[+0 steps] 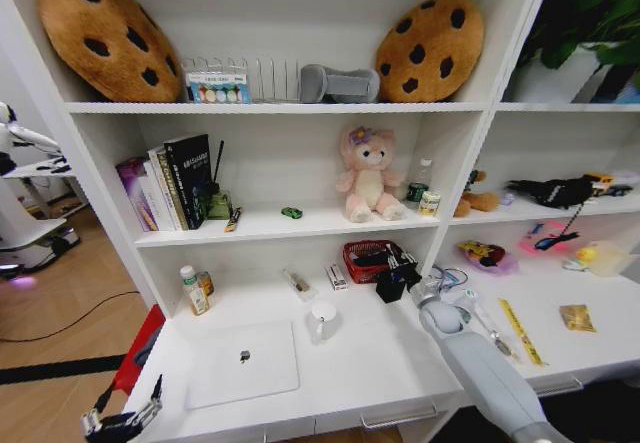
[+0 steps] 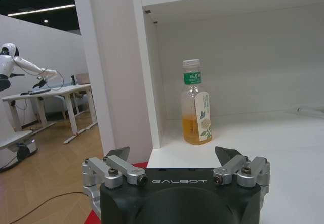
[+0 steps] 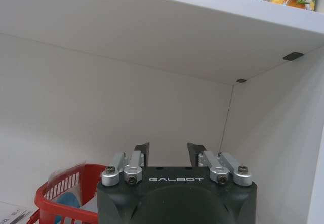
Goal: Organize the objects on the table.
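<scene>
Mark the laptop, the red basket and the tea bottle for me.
laptop (image 1: 243, 363): head view, middle of its closed silver lid.
red basket (image 1: 362, 269): head view, front wall of the mesh.
tea bottle (image 2: 196, 107): left wrist view, its labelled body.

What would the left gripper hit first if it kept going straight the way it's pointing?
Most likely the bottle. The open left gripper points across the table at it, just off the centre line, so depth is uncertain; if it missed, the back wall comes next.
</scene>
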